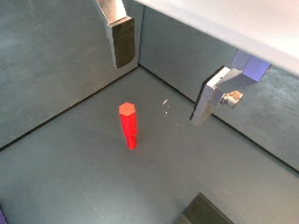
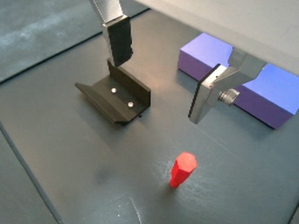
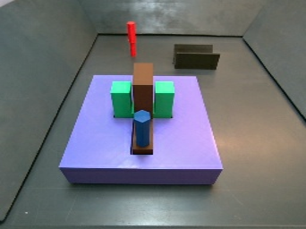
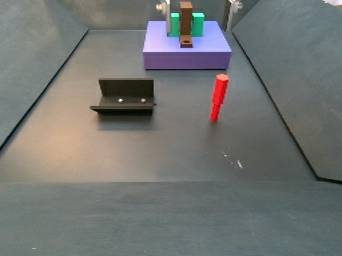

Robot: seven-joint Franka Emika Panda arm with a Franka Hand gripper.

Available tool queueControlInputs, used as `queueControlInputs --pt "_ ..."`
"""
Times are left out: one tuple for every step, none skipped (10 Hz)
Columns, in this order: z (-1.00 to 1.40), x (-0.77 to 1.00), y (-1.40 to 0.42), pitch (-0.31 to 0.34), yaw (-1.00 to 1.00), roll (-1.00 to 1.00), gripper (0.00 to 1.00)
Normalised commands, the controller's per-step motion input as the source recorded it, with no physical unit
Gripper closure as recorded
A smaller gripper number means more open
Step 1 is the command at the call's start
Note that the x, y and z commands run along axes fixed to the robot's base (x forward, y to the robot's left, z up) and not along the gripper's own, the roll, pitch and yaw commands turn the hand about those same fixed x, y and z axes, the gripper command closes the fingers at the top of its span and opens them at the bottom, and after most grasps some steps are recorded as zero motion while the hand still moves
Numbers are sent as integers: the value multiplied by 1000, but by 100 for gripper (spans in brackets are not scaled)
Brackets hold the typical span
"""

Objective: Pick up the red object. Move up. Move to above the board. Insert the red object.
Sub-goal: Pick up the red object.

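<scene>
The red object (image 4: pixel 219 97) is a thin red peg standing upright on the dark floor, apart from the board; it also shows in a side view (image 3: pixel 131 38) and in both wrist views (image 1: pixel 128 127) (image 2: pixel 181 171). The board (image 3: pixel 143 148) is a lavender slab with two green blocks (image 3: pixel 122 98), a brown bar (image 3: pixel 142 89) and a blue hexagonal peg (image 3: pixel 141 128) on top. My gripper (image 1: pixel 163 74) (image 2: pixel 163 70) is open and empty, well above the floor, close to the red peg. A fingertip (image 4: pixel 230 10) shows at the frame's top edge.
The fixture (image 4: pixel 126 96) (image 2: pixel 114 96) stands on the floor beside the red peg; it also shows behind the board (image 3: pixel 198 57). Grey walls enclose the floor on all sides.
</scene>
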Motion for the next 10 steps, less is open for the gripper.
queueControlInputs --pt "-51 -14 0 -7 0 0 0" --pt "-220 -354 0 -103 -31 0 0" --pt "-426 -631 31 -164 -123 0 0" --pt "-517 -714 54 -206 -183 -24 0" --pt "-520 -580 34 -200 -200 -59 0" --pt "-494 -343 60 -164 -229 -67 0" --pt "-486 -320 71 -141 -223 -49 0" --pt "-417 -149 46 -140 -129 -73 0" --pt "-409 0 49 -104 -43 -41 0" --pt "-397 83 26 -66 0 0 0"
